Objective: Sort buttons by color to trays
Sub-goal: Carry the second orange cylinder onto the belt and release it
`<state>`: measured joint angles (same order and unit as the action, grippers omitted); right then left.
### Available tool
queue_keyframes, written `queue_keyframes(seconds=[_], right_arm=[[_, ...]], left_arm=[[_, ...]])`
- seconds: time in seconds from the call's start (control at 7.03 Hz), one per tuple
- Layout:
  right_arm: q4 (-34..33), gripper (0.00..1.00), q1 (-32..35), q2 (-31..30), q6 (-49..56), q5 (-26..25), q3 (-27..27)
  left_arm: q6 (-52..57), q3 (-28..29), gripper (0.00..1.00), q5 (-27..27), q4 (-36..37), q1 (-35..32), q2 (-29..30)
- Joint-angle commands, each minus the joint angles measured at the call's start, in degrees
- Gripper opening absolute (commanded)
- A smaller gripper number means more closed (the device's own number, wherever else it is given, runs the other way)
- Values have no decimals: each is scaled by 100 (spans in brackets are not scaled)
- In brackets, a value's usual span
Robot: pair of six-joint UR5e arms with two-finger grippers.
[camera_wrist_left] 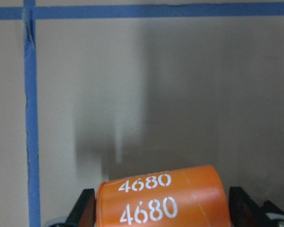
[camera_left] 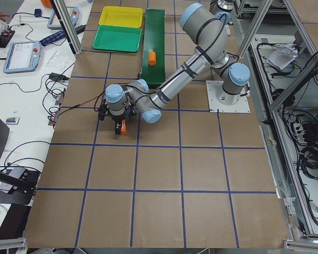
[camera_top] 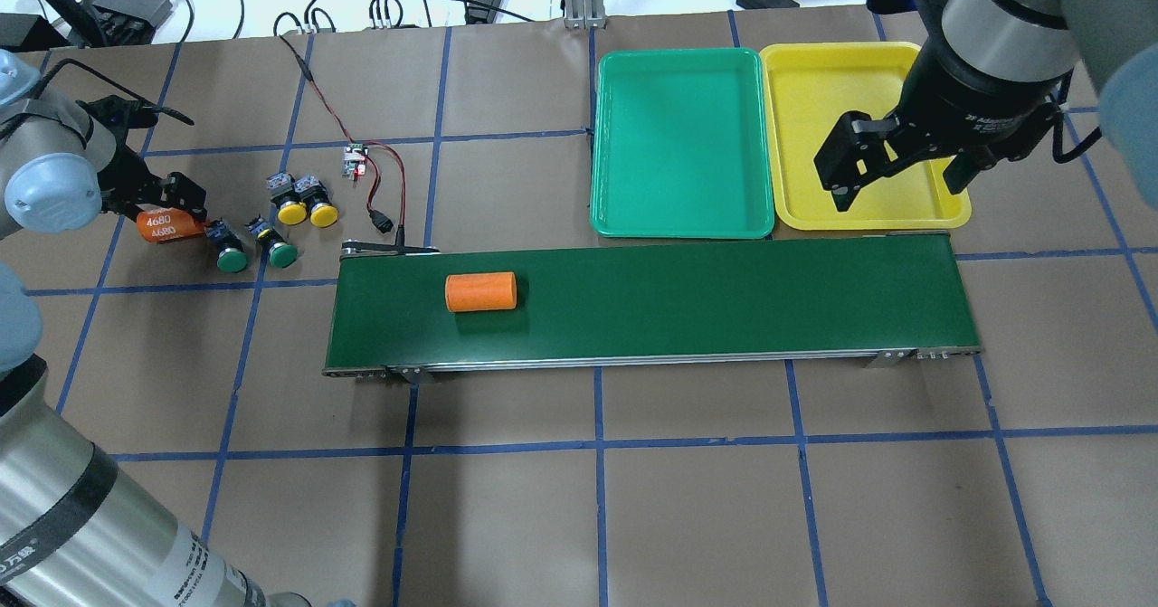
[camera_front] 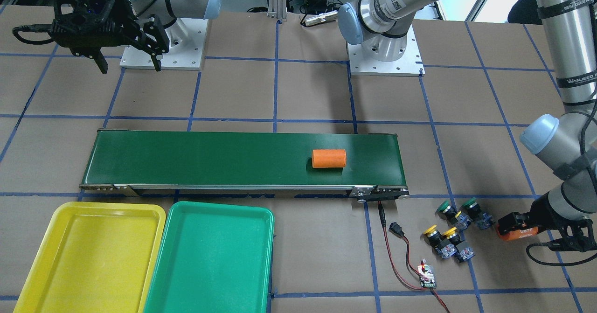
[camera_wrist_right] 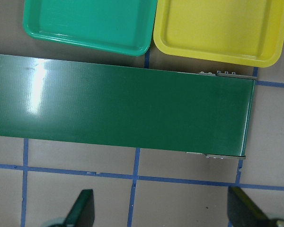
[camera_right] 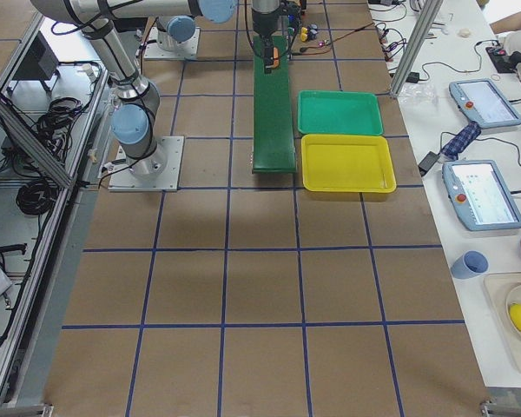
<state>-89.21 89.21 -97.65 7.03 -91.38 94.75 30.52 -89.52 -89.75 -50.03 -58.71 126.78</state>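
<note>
Evidently no sorting yet: four buttons (camera_top: 291, 213) cluster on the bench (camera_top: 543, 516), well apart from both trays (camera_top: 683, 137). Left gripper (camera_top: 170, 223) sits open around an orange cylinder (camera_wrist_left: 161, 198), right gripper (camera_top: 902, 186) hangs released; next, likely leave cylinder, grab button.

Four small push-buttons, with mushroom caps on black bodies and blue-grey contact blocks, lie tipped over in a loose cluster on the brown tabletop (camera_top: 633, 498). The first yellow-capped button (camera_top: 291, 213) lies just beside the second yellow-capped button (camera_top: 324, 215). The first green-capped button (camera_top: 232, 261) and the second green-capped button (camera_top: 283, 255) lie near them. Well apart from the cluster, the shallow green plastic tray (camera_top: 678, 137) and the shallow yellow plastic tray (camera_top: 841, 137), both round-cornered, sit flat side by side.
</note>
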Motion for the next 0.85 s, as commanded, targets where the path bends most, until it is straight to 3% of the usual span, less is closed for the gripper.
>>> queue_keyframes(seconds=[0.0,0.14,0.43,0.71], right_arm=[[0,100,0,0,0,-2,0],[0,100,0,0,0,-3,0],[0,100,0,0,-9,6,0],[0,100,0,0,0,6,0]], left_arm=[[7,57,57,10,-33,-8,66],[7,101,1,1,-129,-26,-30],[7,180,0,1,-610,-122,-319],[-19,50,0,19,-1189,-611,-994]])
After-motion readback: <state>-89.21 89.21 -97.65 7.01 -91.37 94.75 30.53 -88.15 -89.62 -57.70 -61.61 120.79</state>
